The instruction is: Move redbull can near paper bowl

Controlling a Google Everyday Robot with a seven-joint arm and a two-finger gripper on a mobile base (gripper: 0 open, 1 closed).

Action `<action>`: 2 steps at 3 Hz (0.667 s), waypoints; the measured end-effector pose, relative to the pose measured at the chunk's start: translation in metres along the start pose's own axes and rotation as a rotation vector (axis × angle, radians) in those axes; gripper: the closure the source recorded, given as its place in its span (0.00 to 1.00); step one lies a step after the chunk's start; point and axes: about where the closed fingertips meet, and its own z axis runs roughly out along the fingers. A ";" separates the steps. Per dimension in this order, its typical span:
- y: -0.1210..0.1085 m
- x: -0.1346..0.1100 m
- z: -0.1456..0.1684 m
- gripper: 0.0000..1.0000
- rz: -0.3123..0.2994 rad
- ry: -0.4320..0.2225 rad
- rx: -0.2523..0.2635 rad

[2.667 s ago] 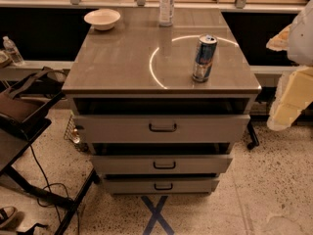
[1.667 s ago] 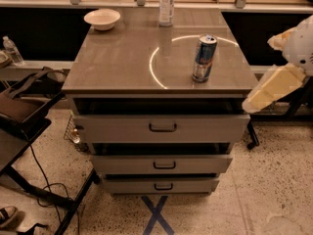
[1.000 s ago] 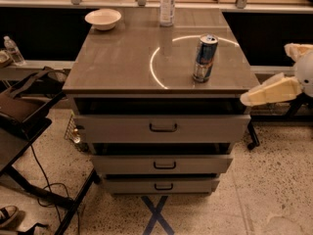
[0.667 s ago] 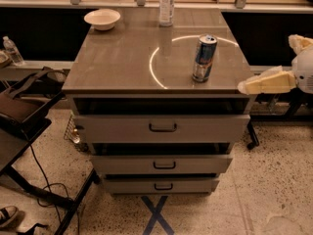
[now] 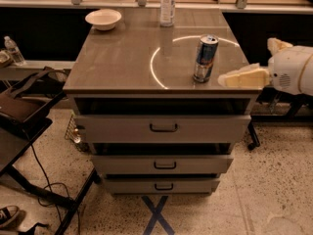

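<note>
Standing upright on the desk (image 5: 117,62), the can (image 5: 206,58) sits toward the 4 o'clock part of the top, close to the front edge. It is blue and silver, with a silver lid. A thin white ring (image 5: 152,67) is marked on the surface, and the can rests within it, near its middle.

The bowl (image 5: 103,19) lies at the far 11 o'clock corner of the desk, well apart from the can, cream-white and shallow. A clear bottle (image 5: 167,4) with a white label stands at about 12 o'clock along the back edge, between the two in left-to-right terms.

The hand (image 5: 247,62) hangs at the can's 3 o'clock, just off the right edge of the desk. It is released: one pale finger (image 5: 242,77) points toward the can with its tip just beside it but not touching, the other sits higher up and farther back, and nothing is grasped.

Below the top, three drawers face the camera, and the top drawer (image 5: 164,128) is closed. A dark bag (image 5: 24,102) rests at 9 o'clock, and a blue taped cross (image 5: 156,214) marks the floor at 6 o'clock.
</note>
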 end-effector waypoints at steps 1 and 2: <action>0.005 -0.001 0.040 0.00 0.071 -0.098 -0.034; 0.007 -0.003 0.062 0.00 0.101 -0.197 -0.057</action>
